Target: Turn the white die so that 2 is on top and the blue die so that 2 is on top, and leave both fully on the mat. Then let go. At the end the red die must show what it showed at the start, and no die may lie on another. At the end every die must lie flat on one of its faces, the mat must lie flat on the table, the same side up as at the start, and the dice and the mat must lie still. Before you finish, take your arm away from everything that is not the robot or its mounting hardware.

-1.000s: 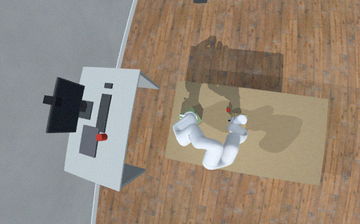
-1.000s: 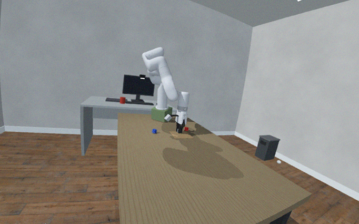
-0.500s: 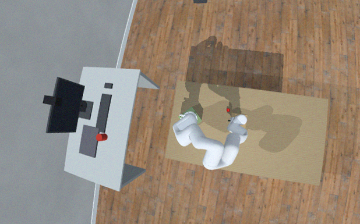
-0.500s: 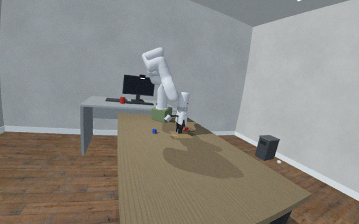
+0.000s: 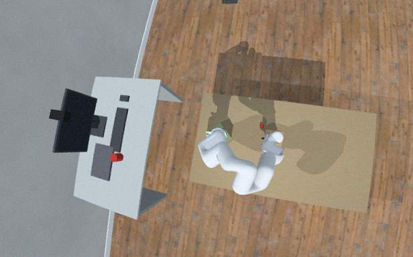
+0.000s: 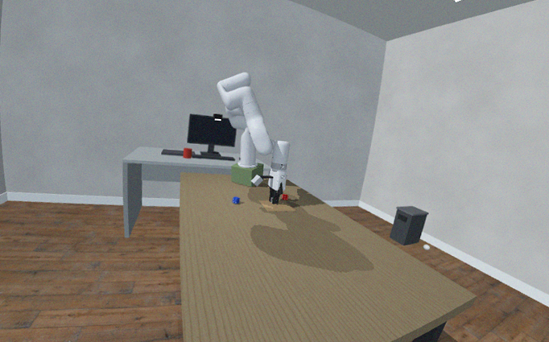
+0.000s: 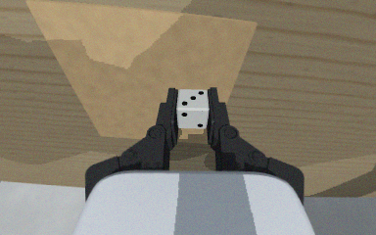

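While the arm (image 6: 248, 112) is bent down over the far part of the wooden table (image 6: 302, 289), the gripper (image 7: 193, 114) is closed only partly, and the white die (image 7: 193, 109) is pinched between its two black fingers. In the wrist view the die is seen just above the light brown mat (image 7: 147, 64), and a small shadow is seen under it. On the die face which is turned to the wrist camera three dots in a slanted row are shown; on the lower face two dots are visible at opposite corners. Which number is on top of the die cannot be told.

In the exterior view the gripper (image 6: 274, 199) is pointed straight down over the mat (image 6: 276, 207). The red die (image 6: 284, 197) is found just beside the gripper, at about 3 o'clock from it, and whether it rests on the mat cannot be told. The blue die (image 6: 235, 199) is placed on the bare table at about 9 o'clock from the gripper, well apart from it and off the mat. In the top view only the red die (image 5: 261, 126) is visible, near the wrist at about 10 o'clock from it; the white die and the blue die are hidden there by the arm or are too small to be seen.
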`<action>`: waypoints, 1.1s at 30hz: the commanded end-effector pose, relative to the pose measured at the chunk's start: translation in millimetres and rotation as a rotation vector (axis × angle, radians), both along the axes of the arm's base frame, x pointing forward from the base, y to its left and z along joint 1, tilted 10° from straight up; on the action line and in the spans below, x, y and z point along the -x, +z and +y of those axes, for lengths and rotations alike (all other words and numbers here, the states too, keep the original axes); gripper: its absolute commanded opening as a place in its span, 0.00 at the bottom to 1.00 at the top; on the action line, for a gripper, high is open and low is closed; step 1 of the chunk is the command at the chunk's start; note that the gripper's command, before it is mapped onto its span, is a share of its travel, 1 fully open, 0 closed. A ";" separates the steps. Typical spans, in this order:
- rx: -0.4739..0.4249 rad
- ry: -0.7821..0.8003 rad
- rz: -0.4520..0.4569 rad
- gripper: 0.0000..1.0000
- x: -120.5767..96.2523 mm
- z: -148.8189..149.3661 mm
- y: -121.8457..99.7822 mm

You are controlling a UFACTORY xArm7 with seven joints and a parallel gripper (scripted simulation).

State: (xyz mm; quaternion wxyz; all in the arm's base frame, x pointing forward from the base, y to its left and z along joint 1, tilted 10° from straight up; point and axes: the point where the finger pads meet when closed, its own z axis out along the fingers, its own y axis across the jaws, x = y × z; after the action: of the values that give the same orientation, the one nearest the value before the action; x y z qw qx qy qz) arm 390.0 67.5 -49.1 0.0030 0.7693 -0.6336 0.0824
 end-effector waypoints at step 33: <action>0.000 0.001 -0.003 0.42 -1.0 0.5 0.9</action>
State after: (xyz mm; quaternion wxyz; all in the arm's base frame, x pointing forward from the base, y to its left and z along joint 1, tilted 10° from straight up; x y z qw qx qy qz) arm 390.0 67.5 -49.1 0.0030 0.7693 -0.6336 0.0824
